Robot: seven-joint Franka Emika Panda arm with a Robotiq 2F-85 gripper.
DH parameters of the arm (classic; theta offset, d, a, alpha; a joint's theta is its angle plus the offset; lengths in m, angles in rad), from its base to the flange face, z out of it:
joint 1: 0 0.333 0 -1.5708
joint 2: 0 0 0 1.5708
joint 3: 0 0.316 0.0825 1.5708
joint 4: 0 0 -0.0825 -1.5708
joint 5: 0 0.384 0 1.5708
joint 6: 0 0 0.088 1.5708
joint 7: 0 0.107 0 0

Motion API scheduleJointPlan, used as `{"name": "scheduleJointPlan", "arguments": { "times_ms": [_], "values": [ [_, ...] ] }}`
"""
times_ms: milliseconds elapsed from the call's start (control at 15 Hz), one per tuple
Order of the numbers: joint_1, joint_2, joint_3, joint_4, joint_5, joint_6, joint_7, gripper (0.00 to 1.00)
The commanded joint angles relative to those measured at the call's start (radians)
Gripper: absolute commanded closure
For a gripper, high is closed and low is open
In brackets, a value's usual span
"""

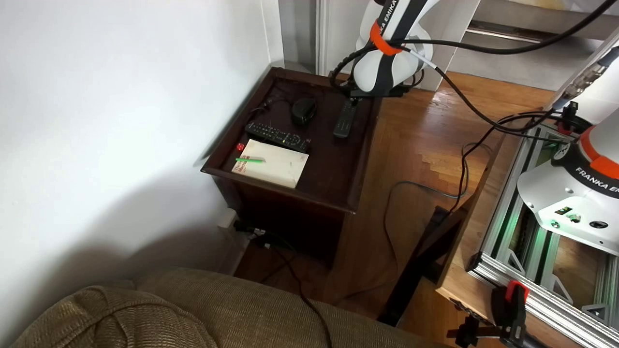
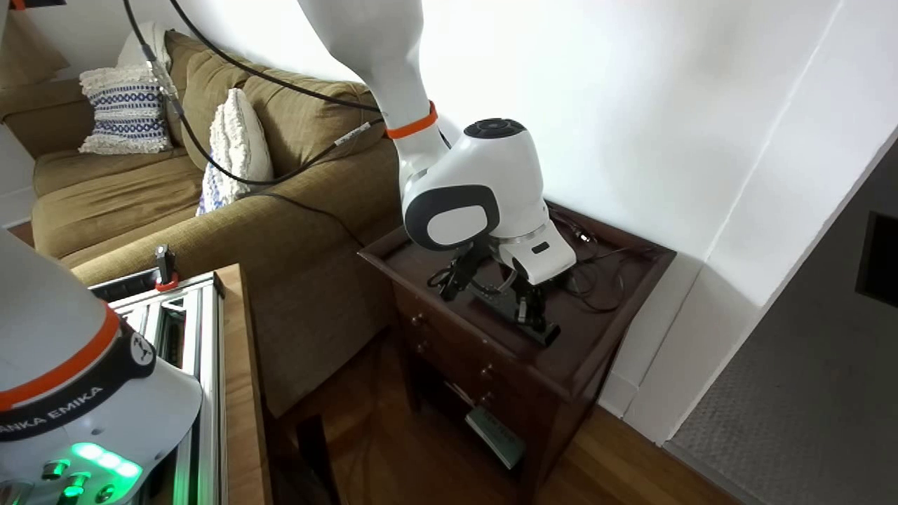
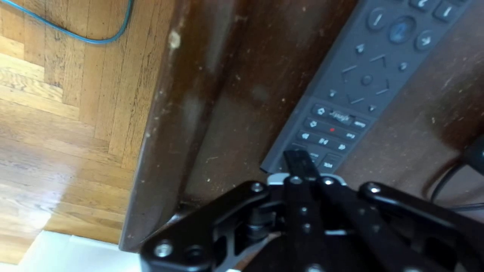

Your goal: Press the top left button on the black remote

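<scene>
Black metal gripper (image 3: 302,164), fingers closed together, stands over one end of a slim black rectangular remote (image 3: 363,83) (contact unclear); beneath the remote, dark-brown wooden nightstand (image 1: 331,169).

In an exterior view: flat white wall (image 1: 121,92) bright, soft shadows lower left; dark-brown wooden surface (image 1: 333,169) dim. Wrist view: glare on tan wood floor (image 3: 72,128), lower left.

Arm (image 1: 387,63): "FRANKA EMIKA"; remote (image 3: 366,80): "VOL"
</scene>
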Motion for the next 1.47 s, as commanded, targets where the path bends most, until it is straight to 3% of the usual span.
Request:
{"name": "scheduleJointPlan", "arguments": {
  "times_ms": [0,1133,1400],
  "values": [
    [0.007,0.022,0.001,0.014,0.02,-0.021,0.011,1.0],
    [0.028,0.071,-0.014,-0.008,0.013,0.034,-0.002,1.0],
    [0.113,0.021,-0.101,-0.011,0.011,-0.015,0.019,1.0]
  ]
}}
